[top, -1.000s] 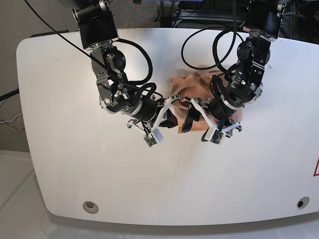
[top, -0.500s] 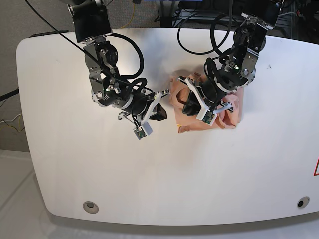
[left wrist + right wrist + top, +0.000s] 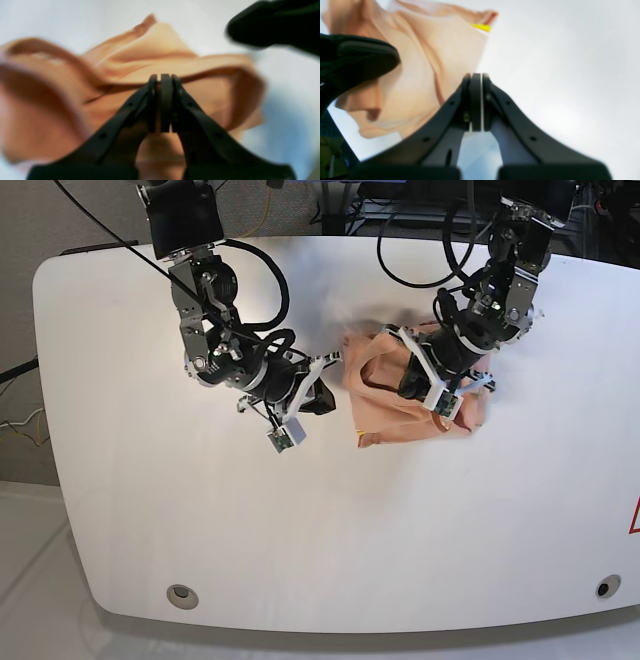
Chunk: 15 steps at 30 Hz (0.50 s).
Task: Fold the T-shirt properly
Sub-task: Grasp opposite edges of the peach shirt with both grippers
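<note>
The peach T-shirt [image 3: 390, 418] lies crumpled in a heap right of the table's middle, with one fold drawn up. My left gripper [image 3: 408, 384] is over that heap. In the left wrist view its fingers [image 3: 162, 76] are shut, and a ridge of the T-shirt [image 3: 150, 42] is pinched at their tips. My right gripper [image 3: 322, 397] sits just left of the heap, apart from the cloth. In the right wrist view it [image 3: 476, 75] is shut on nothing, over bare table, with the T-shirt [image 3: 440, 50] and its yellow mark [image 3: 480, 27] to the left.
The white table [image 3: 300, 530] has rounded edges and two small holes near its front corners [image 3: 181, 593] [image 3: 607, 587]. Black cables [image 3: 420, 270] loop over the back of the table behind both arms. The other arm's dark gripper intrudes in each wrist view.
My left gripper closed on the T-shirt and moved back and to the right, pulling a fold with it. My right gripper stayed shut and drew back slightly to the left.
</note>
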Each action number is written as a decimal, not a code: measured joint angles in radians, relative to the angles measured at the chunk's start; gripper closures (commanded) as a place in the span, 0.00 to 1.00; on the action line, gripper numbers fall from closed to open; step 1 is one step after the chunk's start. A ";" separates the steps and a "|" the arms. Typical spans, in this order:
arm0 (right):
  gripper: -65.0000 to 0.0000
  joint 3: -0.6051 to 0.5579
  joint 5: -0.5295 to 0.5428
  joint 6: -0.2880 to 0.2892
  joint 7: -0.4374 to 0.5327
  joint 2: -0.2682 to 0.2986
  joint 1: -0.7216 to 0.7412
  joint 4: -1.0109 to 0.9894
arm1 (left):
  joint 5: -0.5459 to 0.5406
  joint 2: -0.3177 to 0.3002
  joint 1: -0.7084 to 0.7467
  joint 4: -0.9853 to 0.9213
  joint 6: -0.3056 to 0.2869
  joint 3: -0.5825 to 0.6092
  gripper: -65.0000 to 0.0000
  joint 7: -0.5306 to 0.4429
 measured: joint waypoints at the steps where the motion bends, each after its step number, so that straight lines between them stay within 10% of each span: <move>1: 1.00 0.000 0.000 0.000 0.000 0.000 0.000 0.000 | 0.000 -0.008 0.002 0.000 0.000 -0.003 0.99 0.000; 15: 1.00 -0.003 0.000 0.000 0.000 -0.038 -0.007 0.000 | 0.002 -0.102 0.041 0.000 -0.003 -0.100 0.99 0.004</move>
